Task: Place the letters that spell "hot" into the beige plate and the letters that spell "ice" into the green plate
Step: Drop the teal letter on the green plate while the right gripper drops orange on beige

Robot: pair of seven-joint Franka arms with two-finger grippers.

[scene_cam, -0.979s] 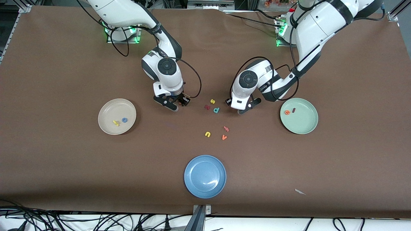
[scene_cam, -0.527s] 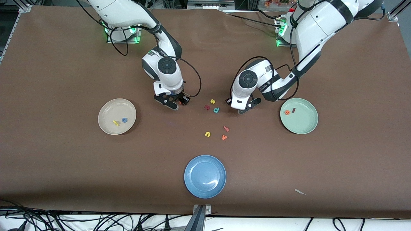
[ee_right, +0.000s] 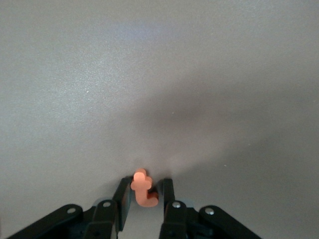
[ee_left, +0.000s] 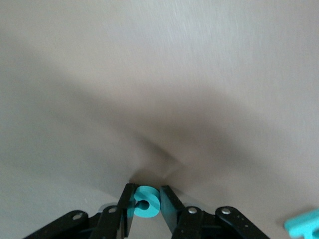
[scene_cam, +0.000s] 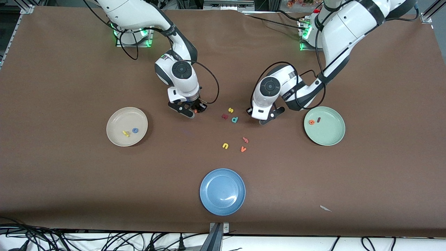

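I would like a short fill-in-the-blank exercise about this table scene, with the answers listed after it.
1. The right gripper is closing on the orange letter ____.
2. The left gripper is shut on a letter of ____ colour.
3. The yellow "h" and the blue "o" lie in the ____ plate.
4. The plate nearest the front camera is ____ in colour.

Missing words: t; teal; beige; blue

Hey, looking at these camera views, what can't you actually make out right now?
- Front view: the teal "c" is hidden under the left arm's wrist; only the left wrist view shows it, between the left gripper fingers.
- Front view: the orange "t" is a speck at the right gripper.
- Left wrist view: a second teal letter is cut off by the frame's edge.
- Left wrist view: whether the held letter is off the table.
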